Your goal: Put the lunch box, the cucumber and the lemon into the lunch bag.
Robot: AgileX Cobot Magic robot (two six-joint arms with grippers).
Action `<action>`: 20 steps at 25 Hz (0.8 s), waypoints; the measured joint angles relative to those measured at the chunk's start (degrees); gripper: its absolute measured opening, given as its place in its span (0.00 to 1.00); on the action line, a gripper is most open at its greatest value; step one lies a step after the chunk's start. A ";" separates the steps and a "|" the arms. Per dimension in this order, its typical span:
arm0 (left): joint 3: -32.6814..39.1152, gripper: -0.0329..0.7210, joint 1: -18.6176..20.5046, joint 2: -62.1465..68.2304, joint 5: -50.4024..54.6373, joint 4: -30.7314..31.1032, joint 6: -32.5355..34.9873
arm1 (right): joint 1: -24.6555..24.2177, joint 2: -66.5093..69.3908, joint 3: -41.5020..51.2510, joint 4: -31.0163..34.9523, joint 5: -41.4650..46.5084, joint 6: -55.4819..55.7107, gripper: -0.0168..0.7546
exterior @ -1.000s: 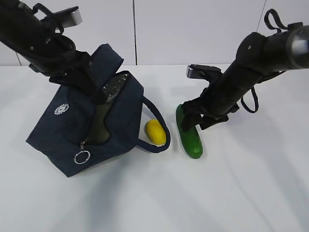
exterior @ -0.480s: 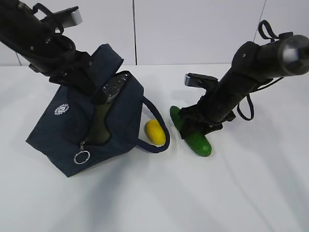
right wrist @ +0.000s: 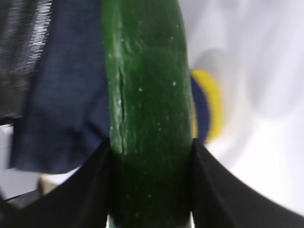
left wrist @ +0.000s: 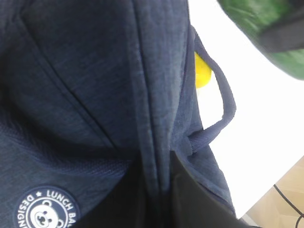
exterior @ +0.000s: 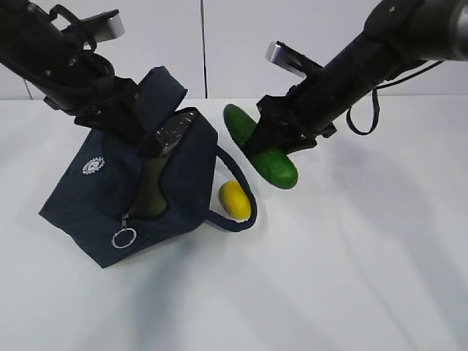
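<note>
Two arms show in the outside view. The right gripper (exterior: pixel 274 142) clamps the cucumber (exterior: pixel 259 146) around its middle and holds it up off the table (exterior: pixel 351 278), beside the lunch bag (exterior: pixel 110 197). The lemon (exterior: pixel 235 199) lies inside the bag's handle loop. Only the right wrist view shows both black fingers (right wrist: pixel 90 190) pressing the cucumber's sides. The left gripper (exterior: pixel 135 121) is clenched on the bag's top edge, and only the left wrist view shows the bag's round logo (left wrist: pixel 45 213) close up.
</note>
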 joint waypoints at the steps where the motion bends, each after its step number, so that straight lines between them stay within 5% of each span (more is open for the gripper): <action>1: 0.00 0.07 0.00 0.00 0.00 0.00 0.00 | 0.00 0.00 0.00 2.46 1.34 -1.19 0.45; 7: 0.00 0.07 0.00 0.00 0.00 -0.11 0.00 | 0.00 0.00 0.00 12.57 4.95 -5.48 0.45; 20: 0.00 0.07 0.00 0.00 0.33 -1.77 0.53 | 2.87 4.47 0.00 17.45 5.86 -6.67 0.45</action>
